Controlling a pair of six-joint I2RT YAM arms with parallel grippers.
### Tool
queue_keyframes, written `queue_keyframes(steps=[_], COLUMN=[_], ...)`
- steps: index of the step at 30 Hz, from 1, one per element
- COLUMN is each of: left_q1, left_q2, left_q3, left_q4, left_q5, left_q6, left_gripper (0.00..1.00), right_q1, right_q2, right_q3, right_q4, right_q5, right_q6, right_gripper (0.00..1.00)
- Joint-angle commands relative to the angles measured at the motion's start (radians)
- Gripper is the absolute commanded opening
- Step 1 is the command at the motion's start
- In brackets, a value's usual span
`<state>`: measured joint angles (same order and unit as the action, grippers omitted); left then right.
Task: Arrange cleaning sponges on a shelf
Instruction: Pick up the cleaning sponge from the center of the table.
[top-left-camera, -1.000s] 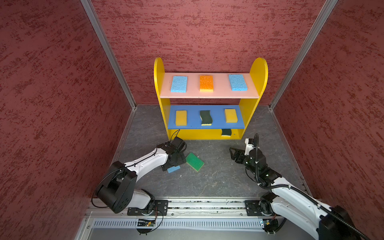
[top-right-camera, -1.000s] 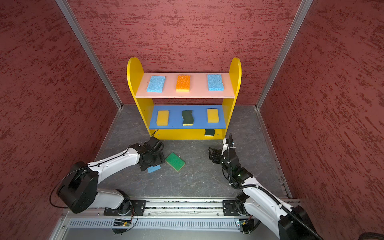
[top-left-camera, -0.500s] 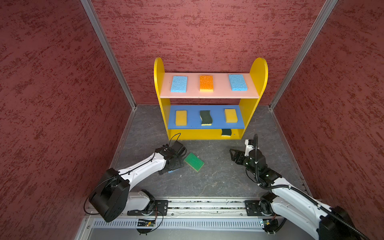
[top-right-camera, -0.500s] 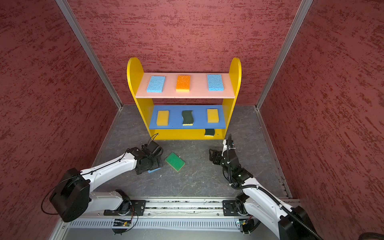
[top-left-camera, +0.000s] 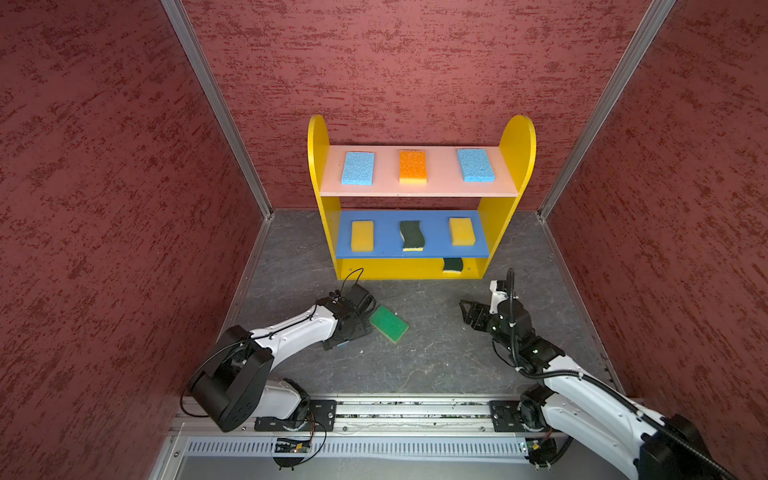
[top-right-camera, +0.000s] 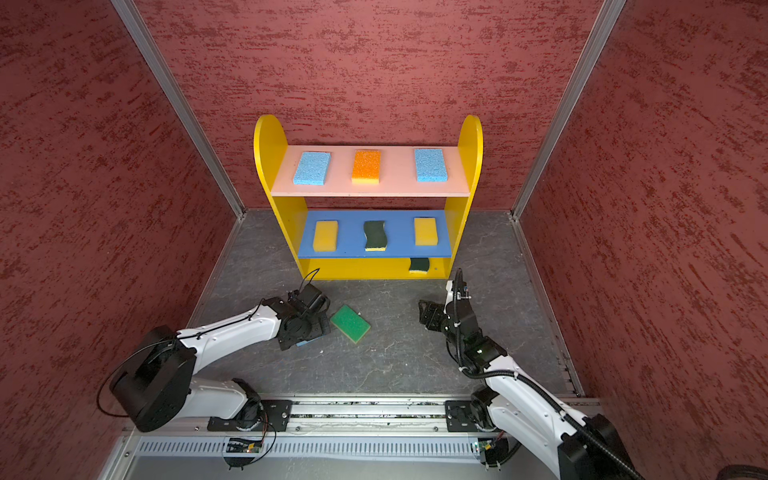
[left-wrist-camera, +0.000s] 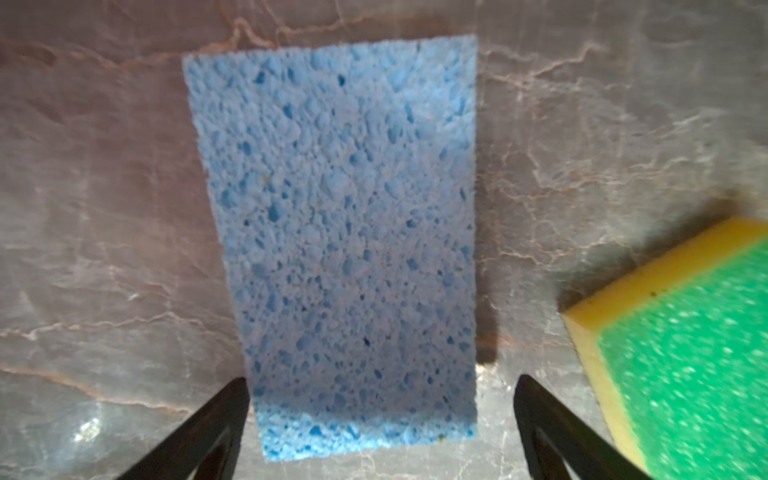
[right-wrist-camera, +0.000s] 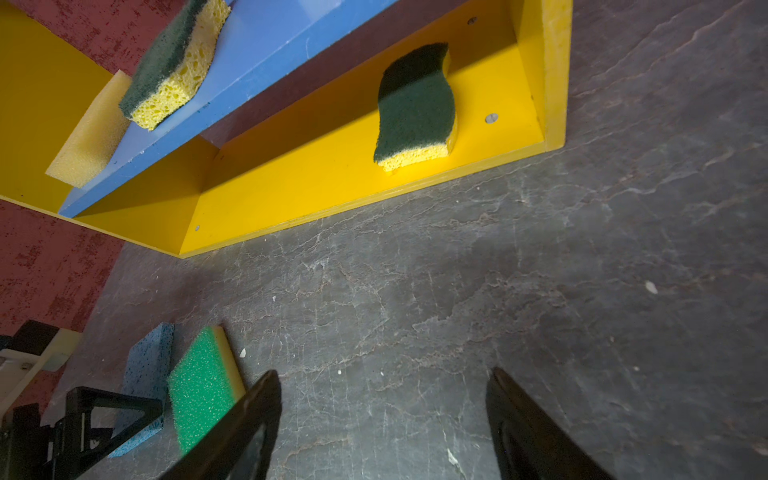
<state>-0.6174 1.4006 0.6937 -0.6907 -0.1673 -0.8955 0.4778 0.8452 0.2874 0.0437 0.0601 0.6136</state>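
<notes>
Left tool (left-wrist-camera: 380, 399) spread apart, straddling blue sponge (left-wrist-camera: 340, 208) on desk (left-wrist-camera: 104, 208). Right tool (right-wrist-camera: 384, 374) spread apart, empty. Green sponge (left-wrist-camera: 685, 374) lies near blue sponge.

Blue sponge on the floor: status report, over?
Left gripper open over light blue porous sponge, flat on floor. Right gripper open, empty. Bright green rectangular sponge close beside.

Red textured walls (top-left-camera: 415, 62) enclosed the dark grey veined table (top-left-camera: 436, 357) on three sides, metal posts (top-left-camera: 216, 108) at the far corners.
</notes>
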Motion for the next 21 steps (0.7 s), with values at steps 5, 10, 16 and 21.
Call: queue_keyframes(steps=[5,10,16,21], left_q1=[-0.006,-0.002,-0.005,-0.03], left_q2=[-0.025,-0.005,0.044,0.093], left_q3=[-0.072,-0.099,-0.095,-0.072], left_q4=[0.051,0.061,0.053,0.002], left_q5=[0.027,-0.001,-0.028,-0.059], left_q6=[-0.052,-0.051,-0.031,-0.038], left_gripper=[1.0,0.93,0.88,0.86], right_q1=[-0.008,-0.007,-0.007,-0.007], right_q2=[-0.026,-0.028,-0.034,-0.038], right_q3=[0.026,0.022,0.021,0.019], right_q4=[-0.024,-0.027,-0.039,-0.042], right_q5=[0.017,0.013,0.01,0.013], right_q6=[0.012,0.015,0.02,0.026], right_gripper=[0.78,0.79,0.78,0.78])
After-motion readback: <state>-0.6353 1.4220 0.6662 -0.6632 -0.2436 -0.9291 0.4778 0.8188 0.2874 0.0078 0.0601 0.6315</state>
